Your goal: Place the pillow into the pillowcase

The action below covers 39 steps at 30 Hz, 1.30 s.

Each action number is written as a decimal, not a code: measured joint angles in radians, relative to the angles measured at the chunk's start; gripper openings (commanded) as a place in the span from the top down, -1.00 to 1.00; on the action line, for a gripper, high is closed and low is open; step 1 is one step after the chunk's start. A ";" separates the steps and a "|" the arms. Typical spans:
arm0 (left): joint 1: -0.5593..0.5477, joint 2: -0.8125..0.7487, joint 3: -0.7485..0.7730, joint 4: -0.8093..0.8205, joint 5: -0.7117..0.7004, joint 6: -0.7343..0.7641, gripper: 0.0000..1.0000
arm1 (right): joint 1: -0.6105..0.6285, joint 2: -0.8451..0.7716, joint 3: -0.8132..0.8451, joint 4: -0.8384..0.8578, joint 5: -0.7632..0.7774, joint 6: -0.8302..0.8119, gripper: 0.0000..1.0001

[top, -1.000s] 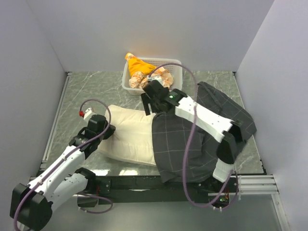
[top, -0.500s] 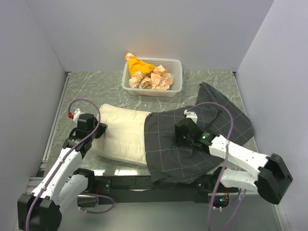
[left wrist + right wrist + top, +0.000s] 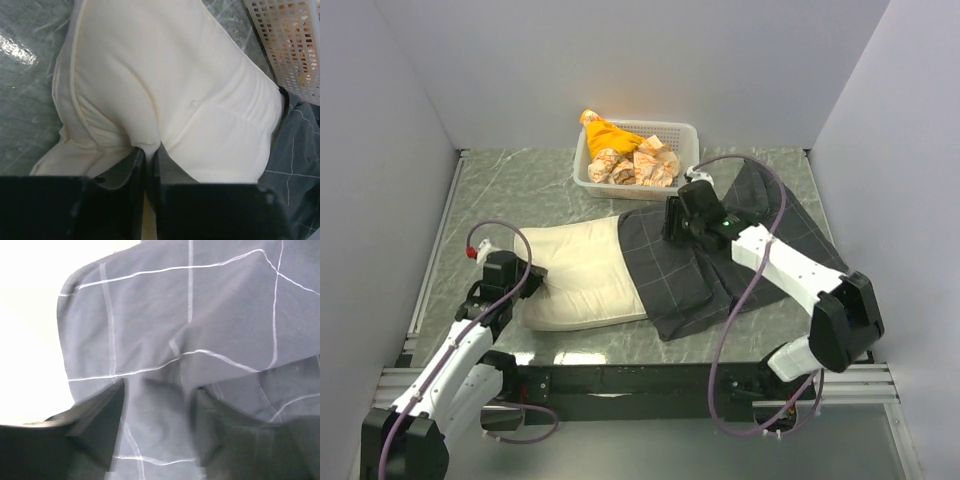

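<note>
The cream pillow lies on the table left of centre. Its right end is hidden by the dark checked pillowcase; I cannot tell whether it is inside or under it. My left gripper is shut on a fold of the pillow's left end, seen in the left wrist view with the pillow stretching away to the pillowcase. My right gripper sits at the pillowcase's far left part. In the right wrist view it is open, with pillowcase fabric lying between the jaws and the pillow at the left.
A white mesh basket with orange-and-white cloth bundles stands at the back centre, just beyond the right gripper; it also shows in the left wrist view. Grey walls close in the marbled table on three sides.
My right arm swung from the pillowcase's near middle to its far left part. The pillowcase is now bunched narrower. My left gripper moved slightly nearer with the pillow.
</note>
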 measured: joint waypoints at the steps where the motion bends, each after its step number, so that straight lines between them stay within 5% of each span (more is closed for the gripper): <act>1: -0.002 0.005 -0.001 0.007 0.006 0.002 0.19 | 0.005 -0.014 -0.001 0.003 0.004 -0.004 -0.56; 5: -0.005 0.018 -0.002 0.018 0.029 0.011 -0.20 | 0.078 -0.180 -0.108 -0.014 0.090 0.005 -0.58; 11: -0.014 -0.018 -0.002 -0.019 -0.013 0.002 -0.63 | 0.410 -0.511 -0.336 -0.060 0.234 0.140 -0.59; 23: -0.018 -0.092 -0.101 -0.014 -0.061 -0.056 -0.73 | 0.658 -0.387 -0.528 -0.091 0.357 0.373 -0.61; 29: -0.018 -0.073 -0.134 0.054 -0.050 -0.074 -0.40 | 0.690 -0.243 -0.528 0.003 0.352 0.396 -0.57; 30: -0.018 -0.066 -0.135 0.061 -0.048 -0.074 -0.33 | 0.691 -0.211 -0.528 0.018 0.352 0.400 -0.44; 32: -0.018 -0.058 -0.135 0.066 -0.047 -0.077 0.12 | 0.691 -0.169 -0.528 0.029 0.358 0.407 -0.10; 34: -0.018 -0.053 -0.135 0.073 -0.042 -0.078 0.81 | 0.691 -0.129 -0.528 0.028 0.372 0.416 0.20; 35: -0.019 -0.053 -0.135 0.082 -0.035 -0.080 0.97 | 0.691 -0.113 -0.523 0.021 0.386 0.421 0.56; 38: -0.026 -0.055 -0.135 0.113 -0.014 -0.071 0.99 | 0.694 -0.065 -0.469 -0.029 0.422 0.426 1.00; 39: -0.029 -0.056 -0.135 0.113 -0.013 -0.066 0.98 | 0.696 -0.047 -0.434 -0.062 0.431 0.425 1.00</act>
